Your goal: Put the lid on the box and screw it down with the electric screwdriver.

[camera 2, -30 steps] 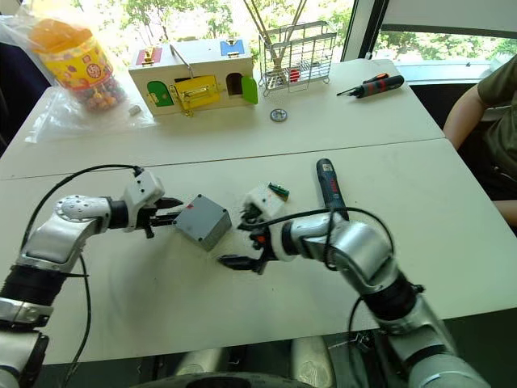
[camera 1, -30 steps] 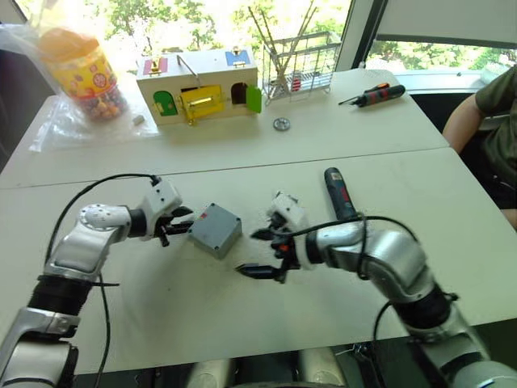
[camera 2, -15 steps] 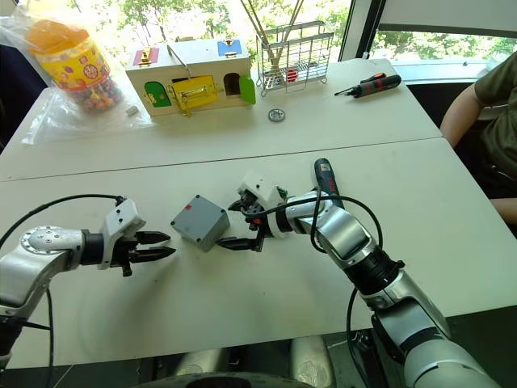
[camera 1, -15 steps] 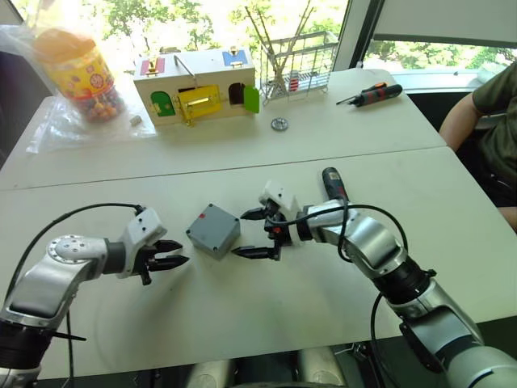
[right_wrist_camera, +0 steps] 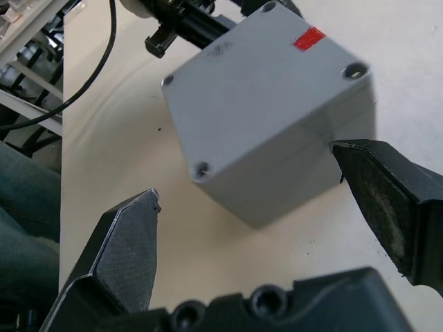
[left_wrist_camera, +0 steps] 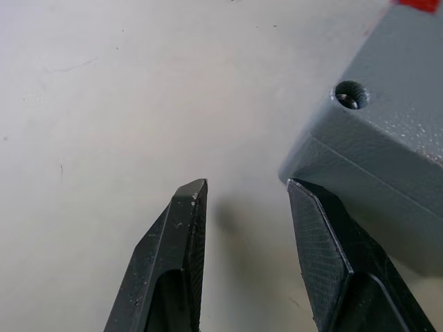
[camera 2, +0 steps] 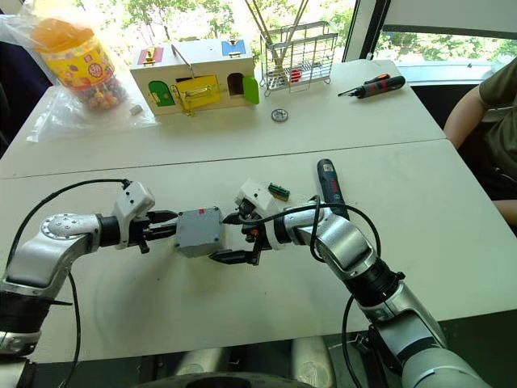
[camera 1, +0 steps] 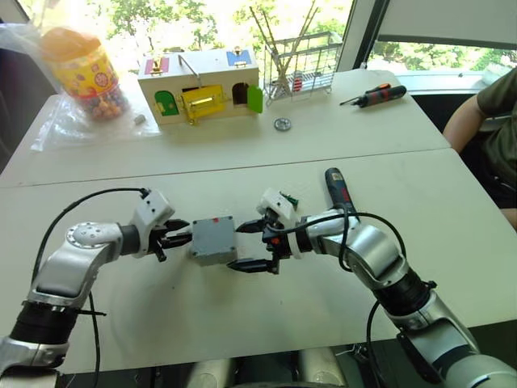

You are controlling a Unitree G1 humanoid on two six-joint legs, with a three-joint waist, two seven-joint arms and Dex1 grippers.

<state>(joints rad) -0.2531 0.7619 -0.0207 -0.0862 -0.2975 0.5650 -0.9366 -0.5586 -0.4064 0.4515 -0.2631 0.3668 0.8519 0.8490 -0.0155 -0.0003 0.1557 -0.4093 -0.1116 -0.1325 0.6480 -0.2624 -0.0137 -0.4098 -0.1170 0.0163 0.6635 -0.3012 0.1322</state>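
the box (camera 1: 213, 239) sits mid-table with its lid (right_wrist_camera: 263, 97) on top, screw holes showing. i have my left gripper (camera 1: 176, 236) parted at its left side and my right gripper (camera 1: 253, 245) spread wide around its right, i judge to square it. the screwdriver (camera 1: 338, 191) lies just right, ungrasped.

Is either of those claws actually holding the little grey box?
No. Both the left gripper and the right gripper are open beside the box, one on each side; nothing is held.
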